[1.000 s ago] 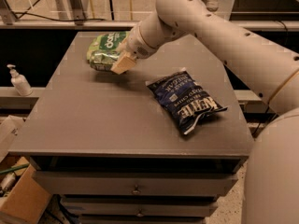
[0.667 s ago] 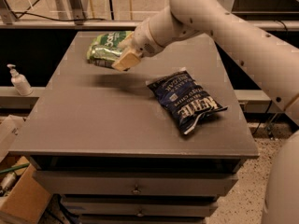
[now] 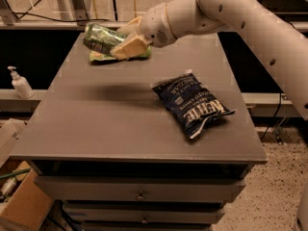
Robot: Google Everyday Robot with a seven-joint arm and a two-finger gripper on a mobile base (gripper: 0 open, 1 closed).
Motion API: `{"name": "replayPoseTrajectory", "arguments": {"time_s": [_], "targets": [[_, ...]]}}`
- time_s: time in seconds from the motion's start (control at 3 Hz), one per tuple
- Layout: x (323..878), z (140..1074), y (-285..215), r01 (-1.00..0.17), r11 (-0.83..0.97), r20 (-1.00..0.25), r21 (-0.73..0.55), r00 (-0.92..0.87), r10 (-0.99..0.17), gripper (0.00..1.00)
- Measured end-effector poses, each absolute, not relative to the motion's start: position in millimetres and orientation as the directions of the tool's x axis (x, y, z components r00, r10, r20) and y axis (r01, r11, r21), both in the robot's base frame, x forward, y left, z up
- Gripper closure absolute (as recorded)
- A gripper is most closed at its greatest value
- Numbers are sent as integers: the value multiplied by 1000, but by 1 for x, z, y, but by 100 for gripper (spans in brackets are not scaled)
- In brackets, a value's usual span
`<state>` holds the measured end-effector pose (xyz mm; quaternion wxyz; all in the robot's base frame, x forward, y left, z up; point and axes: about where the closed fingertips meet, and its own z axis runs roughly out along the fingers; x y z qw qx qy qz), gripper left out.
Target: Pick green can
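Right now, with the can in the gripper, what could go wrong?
The gripper holds the green can tilted, with much of it sticking out past the fingers, so it may slip. It hangs just above the green bag near the table's far edge; if dropped, the can could roll off the back.

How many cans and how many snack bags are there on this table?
Cans: 1, the green can, held in the gripper at the back left of the table.
Snack bags: 2, the green snack bag under the can and the blue chip bag.
Total: 3.
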<state>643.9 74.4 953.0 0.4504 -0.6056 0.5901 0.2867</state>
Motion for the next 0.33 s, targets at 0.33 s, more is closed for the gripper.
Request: {"name": "replayPoseTrajectory", "arguments": {"time_s": [0.33], "targets": [[644,953,74,-973,102,-879,-207,139,-457,100]]}}
